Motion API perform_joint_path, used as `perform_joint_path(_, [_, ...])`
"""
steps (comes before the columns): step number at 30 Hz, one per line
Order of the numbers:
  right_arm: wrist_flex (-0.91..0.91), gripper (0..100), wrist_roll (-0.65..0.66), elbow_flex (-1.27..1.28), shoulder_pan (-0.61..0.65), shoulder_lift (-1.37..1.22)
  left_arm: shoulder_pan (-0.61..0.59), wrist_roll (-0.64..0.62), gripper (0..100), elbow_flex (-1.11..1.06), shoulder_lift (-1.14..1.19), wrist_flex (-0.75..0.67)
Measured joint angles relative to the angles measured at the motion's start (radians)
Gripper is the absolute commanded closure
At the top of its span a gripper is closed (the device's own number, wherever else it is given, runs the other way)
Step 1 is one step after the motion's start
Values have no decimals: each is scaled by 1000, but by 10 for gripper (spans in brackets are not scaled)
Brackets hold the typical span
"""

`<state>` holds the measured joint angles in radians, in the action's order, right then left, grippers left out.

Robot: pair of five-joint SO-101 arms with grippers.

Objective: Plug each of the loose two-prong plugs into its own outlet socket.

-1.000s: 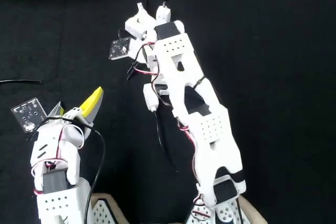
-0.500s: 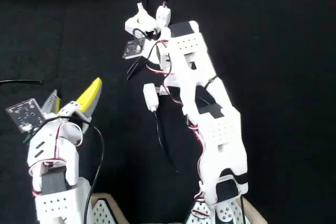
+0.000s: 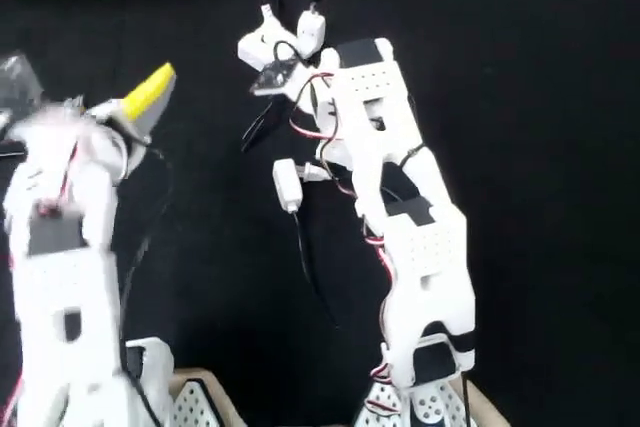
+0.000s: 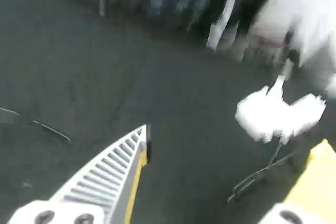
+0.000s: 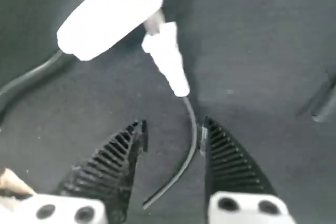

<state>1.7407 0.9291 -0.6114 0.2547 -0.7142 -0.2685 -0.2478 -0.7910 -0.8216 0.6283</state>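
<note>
Matt black cloth [image 5: 273, 35] is lying woven and slightly rough under the right gripper [image 5: 173, 124], whose ribbed fingers [image 5: 118, 153] are showing dull black plastic on white plastic mounts, while just ahead of their tips the plug [image 5: 167, 64] and socket block [image 5: 107, 14] are showing smooth white plastic with a faint sheen.

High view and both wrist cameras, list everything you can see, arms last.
Cloth: one, black, covering the table.
Outlet sockets: two, white, side by side at the far end.
Another socket: one, white with a black cable, mid-cloth.
Plug: one, white, against a socket's end, ahead of the right gripper.
Left gripper: one, white and yellow, jaws open, over the cloth's left side.
Right gripper: one, white, jaws open, by the mid-cloth socket.
</note>
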Motion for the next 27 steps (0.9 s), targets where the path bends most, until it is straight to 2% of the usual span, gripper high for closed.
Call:
perform_joint_path(12, [-25,848,290,89,-9,0,155,2,554,43,595,-103])
perform_joint_path(15, [-25,907,384,95,-11,0,193,2,554,44,695,-152])
perform_joint_path(18, [-25,939,451,107,-9,0,222,2,554,44,781,-183])
perform_joint_path(23, [-20,862,508,110,-9,0,235,2,554,52,841,-255])
perform_joint_path(27, [-25,858,508,112,-9,0,247,0,554,52,847,-265])
